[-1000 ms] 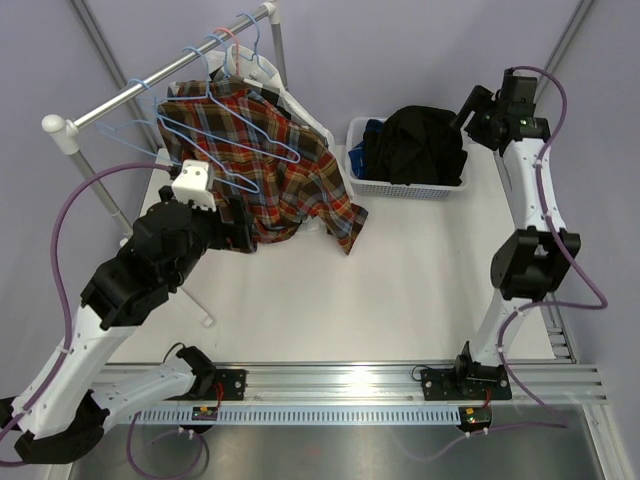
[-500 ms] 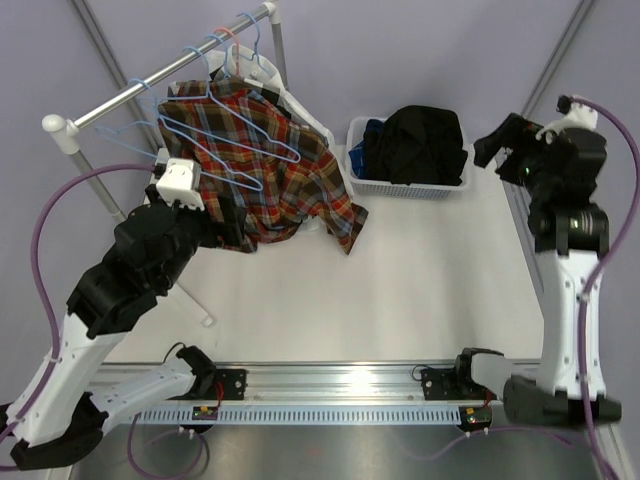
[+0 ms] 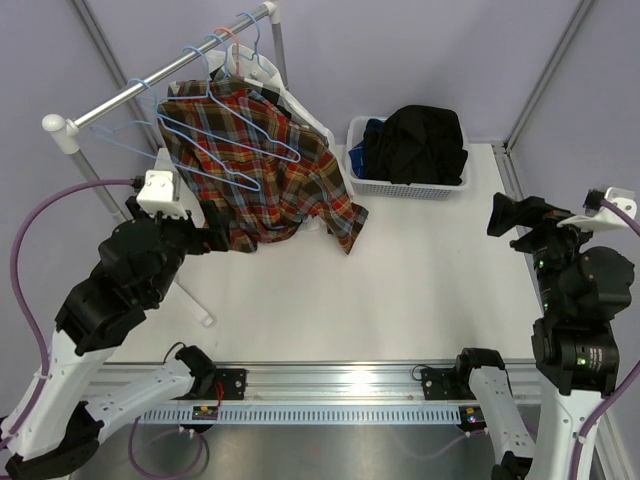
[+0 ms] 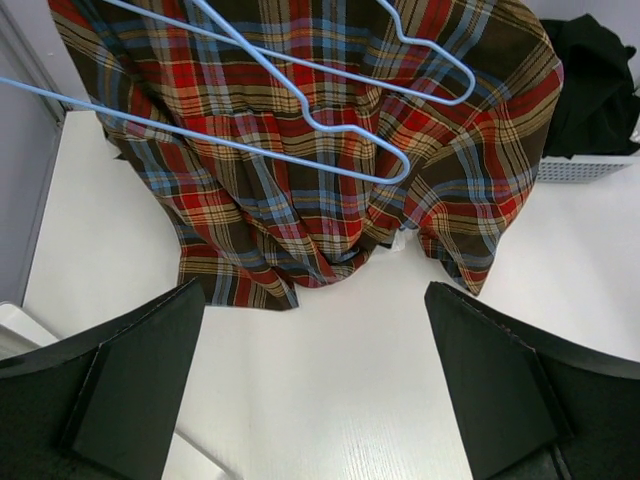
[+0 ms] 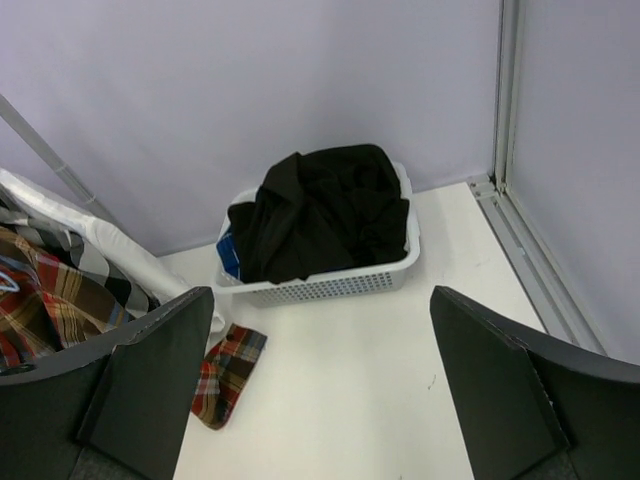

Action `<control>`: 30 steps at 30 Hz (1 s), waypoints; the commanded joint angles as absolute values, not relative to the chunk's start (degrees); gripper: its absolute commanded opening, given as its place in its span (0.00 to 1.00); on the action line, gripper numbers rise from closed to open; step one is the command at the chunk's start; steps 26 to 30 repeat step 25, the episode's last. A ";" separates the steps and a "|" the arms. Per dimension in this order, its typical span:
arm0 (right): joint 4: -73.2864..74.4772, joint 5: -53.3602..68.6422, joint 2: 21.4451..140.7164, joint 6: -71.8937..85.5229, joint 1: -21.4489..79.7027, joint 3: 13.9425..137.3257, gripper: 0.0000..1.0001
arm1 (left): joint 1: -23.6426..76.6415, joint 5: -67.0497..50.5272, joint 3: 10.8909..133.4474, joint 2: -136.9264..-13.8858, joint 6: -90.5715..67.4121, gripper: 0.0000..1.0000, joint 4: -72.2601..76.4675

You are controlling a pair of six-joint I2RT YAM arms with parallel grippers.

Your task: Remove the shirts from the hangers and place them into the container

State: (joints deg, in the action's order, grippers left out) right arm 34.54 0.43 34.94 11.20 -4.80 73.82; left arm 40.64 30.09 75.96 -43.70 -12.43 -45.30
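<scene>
Top external: red-orange plaid shirt [image 3: 275, 175] hangs at thick metal rail w/ white end cap [image 3: 120, 100], its lower hem draped onto white table [image 3: 430, 270]. Thin light-blue wire hangers [image 3: 235, 150] lie across its front. Left gripper [image 3: 225, 238] is near shirt's lower left edge, jaws spread wide, nothing between them. Left wrist view: both fingers [image 4: 130, 390] over bare table, hem just beyond. Whitish perforated plastic basket [image 3: 405, 188] stands at far side, right of shirt. It holds a large plain black shirt [image 3: 420, 140] heaped above rim, w/ a bit of blue fabric [image 3: 372, 130] at its left end. Right gripper [image 3: 512, 215] is well apart from basket, by table's right edge, jaws wide, empty.
</scene>
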 commanded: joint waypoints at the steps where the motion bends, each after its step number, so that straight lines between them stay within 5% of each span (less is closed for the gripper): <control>1: 33.14 -2.37 32.26 10.28 -2.73 69.98 1.00 | 40.43 33.05 74.63 -40.96 -13.19 0.99 -42.71; 30: 29.00 -1.41 28.56 9.05 -0.88 70.40 0.99 | 40.52 31.55 71.46 -37.79 -13.27 0.99 -43.59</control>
